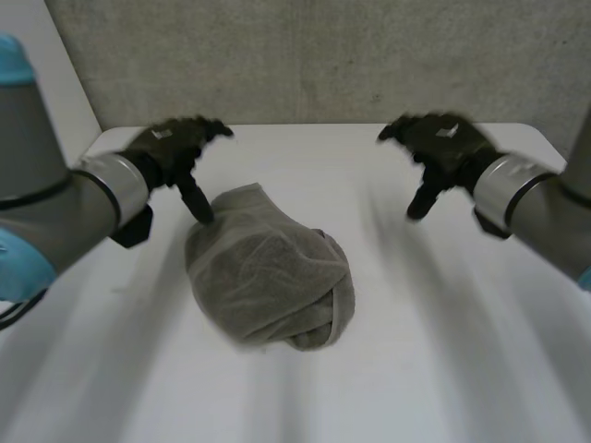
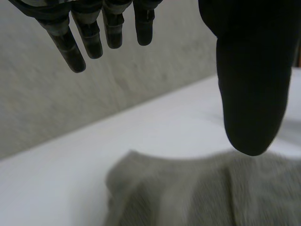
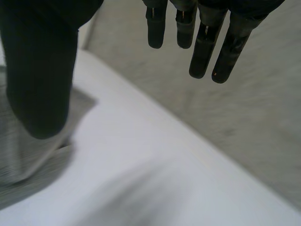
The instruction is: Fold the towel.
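Note:
A grey-green towel lies crumpled in a rounded heap on the middle of the white table. My left hand hovers at the heap's far left, fingers straight and spread, thumb pointing down just above the cloth's edge. The left wrist view shows the towel below the thumb, with a gap between them. My right hand hangs open over bare table to the right of the heap, holding nothing. In the right wrist view the towel lies beyond the thumb.
A grey wall rises right behind the table's far edge. The table's left far corner is close to my left hand.

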Motion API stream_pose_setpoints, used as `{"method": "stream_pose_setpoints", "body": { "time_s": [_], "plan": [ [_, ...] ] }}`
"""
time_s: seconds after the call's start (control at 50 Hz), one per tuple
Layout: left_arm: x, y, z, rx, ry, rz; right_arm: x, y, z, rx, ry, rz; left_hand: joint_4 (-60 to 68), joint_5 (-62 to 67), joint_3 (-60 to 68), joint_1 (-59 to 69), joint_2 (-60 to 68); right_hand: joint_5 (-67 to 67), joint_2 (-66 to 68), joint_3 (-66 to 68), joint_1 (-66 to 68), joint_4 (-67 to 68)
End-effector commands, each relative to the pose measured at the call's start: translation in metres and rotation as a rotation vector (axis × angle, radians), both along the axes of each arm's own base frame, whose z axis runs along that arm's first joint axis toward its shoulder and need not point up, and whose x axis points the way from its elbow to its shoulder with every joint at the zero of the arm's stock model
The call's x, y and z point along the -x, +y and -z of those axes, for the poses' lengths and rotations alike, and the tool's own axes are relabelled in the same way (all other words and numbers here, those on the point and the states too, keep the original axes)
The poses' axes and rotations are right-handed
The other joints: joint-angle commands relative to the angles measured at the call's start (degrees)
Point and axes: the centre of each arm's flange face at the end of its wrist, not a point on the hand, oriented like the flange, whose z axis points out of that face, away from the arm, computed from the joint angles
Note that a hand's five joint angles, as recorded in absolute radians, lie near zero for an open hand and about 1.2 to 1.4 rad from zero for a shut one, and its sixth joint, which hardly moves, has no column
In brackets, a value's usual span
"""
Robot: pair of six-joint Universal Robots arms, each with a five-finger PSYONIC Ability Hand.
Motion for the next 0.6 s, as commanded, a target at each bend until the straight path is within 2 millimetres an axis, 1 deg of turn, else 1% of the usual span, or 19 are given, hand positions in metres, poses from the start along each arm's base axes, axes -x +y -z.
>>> {"method": "stream_pose_setpoints", "body": {
  "time_s": [0.02,0.06,0.08,0.12,0.26,0.3,0.32,0.34,0.36,0.38,0.4,0.42,0.44,0.46,0.48,0.5,0.54,0.56,0.6],
  "plan": [
    [0.012,-0.014,0.063,-0.083,-0.138,0.076,-0.032,0.01,0.057,-0.202,-0.016,-0.158,1.8,0.6,1.8,1.5,1.8,-2.9,-3.1,-12.3,-1.9,-10.9],
    [0.016,-0.015,0.082,-0.1,-0.17,0.097,-0.044,0.012,0.08,-0.275,-0.024,-0.182,1.8,0.6,1.8,1.5,1.8,-2.9,-3.1,-12.3,-1.9,-10.9],
    [0.016,-0.015,0.082,-0.101,-0.17,0.097,-0.044,0.012,0.08,-0.275,-0.024,-0.182,1.8,0.6,1.8,1.5,1.8,-2.9,-3.1,-12.3,-1.9,-10.9],
    [0.019,-0.016,0.09,-0.103,-0.173,0.105,-0.055,0.015,0.1,-0.309,-0.008,-0.199,2.1,0.9,2.2,1.9,2.2,-2.9,-3.1,-12.3,-1.9,-10.9],
    [0.039,-0.012,0.122,-0.09,-0.173,0.154,-0.067,0.015,0.126,-0.319,0.012,-0.211,11.4,10.1,11.4,11.1,11.4,-1.0,-1.2,-10.4,0.0,-9.0],
    [0.042,-0.012,0.128,-0.089,-0.174,0.16,-0.069,0.014,0.131,-0.31,0.016,-0.203,12.4,11.2,12.4,12.1,12.4,4.1,3.9,-5.3,5.1,-3.9],
    [0.045,-0.012,0.133,-0.085,-0.175,0.165,-0.072,0.014,0.134,-0.293,0.019,-0.195,15.2,14.0,15.3,14.9,15.2,11.0,10.9,1.7,12.1,3.1],
    [0.045,-0.012,0.133,-0.085,-0.175,0.165,-0.072,0.014,0.134,-0.293,0.019,-0.195,15.3,14.0,15.3,15.0,15.3,11.1,10.9,1.7,12.2,3.2],
    [0.048,-0.012,0.138,-0.082,-0.176,0.172,-0.074,0.012,0.136,-0.271,0.017,-0.186,22.3,21.0,22.3,22.0,22.3,22.9,22.7,13.6,24.0,15.0],
    [0.051,-0.013,0.138,-0.067,-0.171,0.176,-0.077,0.01,0.135,-0.244,0.012,-0.174,37.8,36.6,37.8,37.5,37.8,42.7,42.5,33.3,43.8,34.8],
    [0.051,-0.013,0.138,-0.067,-0.171,0.176,-0.077,0.01,0.135,-0.244,0.012,-0.174,38.0,36.7,38.0,37.7,38.0,42.9,42.7,33.5,44.0,35.0],
    [0.053,-0.016,0.135,-0.044,-0.162,0.176,-0.078,0.007,0.133,-0.215,0.005,-0.161,57.8,56.6,57.8,57.5,57.8,61.7,61.5,52.3,62.8,53.8],
    [0.053,-0.016,0.135,-0.044,-0.162,0.176,-0.08,0.003,0.128,-0.184,-0.008,-0.158,58.0,56.8,58.0,57.7,58.0,67.0,66.8,57.6,68.1,59.1],
    [0.055,-0.02,0.127,-0.016,-0.152,0.171,-0.08,0.003,0.128,-0.183,-0.009,-0.158,69.5,68.2,69.5,69.2,69.5,67.1,66.9,57.7,68.1,59.1],
    [0.057,-0.023,0.117,0.022,-0.139,0.166,-0.083,0.0,0.122,-0.152,-0.024,-0.166,69.6,68.3,69.6,69.3,69.6,67.1,66.9,57.7,68.1,59.1],
    [0.057,-0.024,0.117,0.023,-0.139,0.166,-0.083,0.0,0.122,-0.152,-0.024,-0.166,69.6,68.3,69.6,69.3,69.6,67.1,66.9,57.7,68.1,59.1],
    [0.064,-0.032,0.084,0.12,-0.098,0.16,-0.088,-0.009,0.1,-0.074,-0.061,-0.176,69.6,68.3,69.6,69.3,69.6,67.1,66.9,57.7,68.1,59.1],
    [0.064,-0.032,0.084,0.121,-0.098,0.16,-0.088,-0.009,0.1,-0.073,-0.062,-0.176,69.6,68.3,69.6,69.3,69.6,67.1,66.9,57.7,68.1,59.1],
    [0.07,-0.038,0.041,0.238,-0.046,0.156,-0.094,-0.019,0.07,0.024,-0.099,-0.17,69.6,68.3,69.6,69.3,69.6,67.1,66.9,57.7,68.1,59.1]
  ]
}}
